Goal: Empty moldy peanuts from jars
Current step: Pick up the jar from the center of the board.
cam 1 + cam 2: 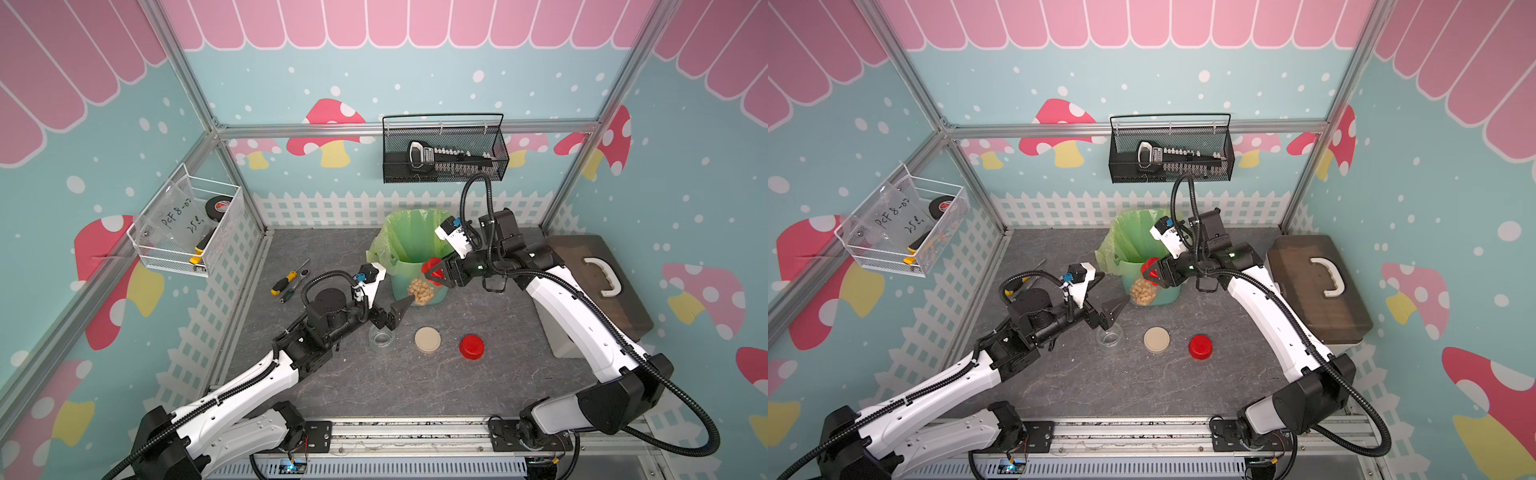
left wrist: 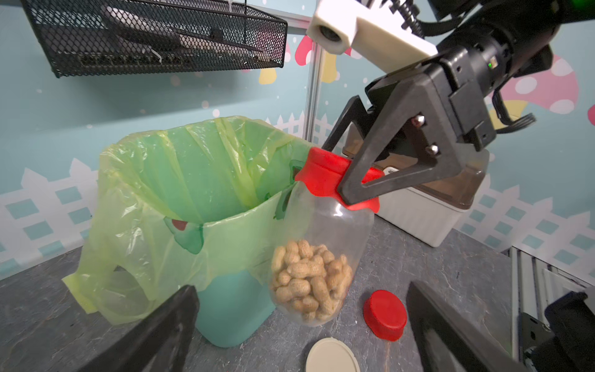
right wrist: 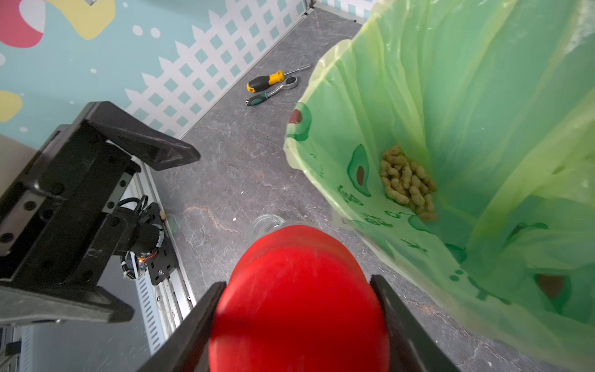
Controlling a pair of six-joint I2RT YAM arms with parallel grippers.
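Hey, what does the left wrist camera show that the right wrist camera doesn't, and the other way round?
Only the left wrist view: the held jar with its clear body and peanuts heaped at its bottom, a loose red lid and a beige lid on the table, and the black mesh basket. Only the right wrist view: loose peanuts lying inside the green bag, a screwdriver and a ratchet. Both: the green bag and the gripped red lid, clamped by the fingers of the right gripper.
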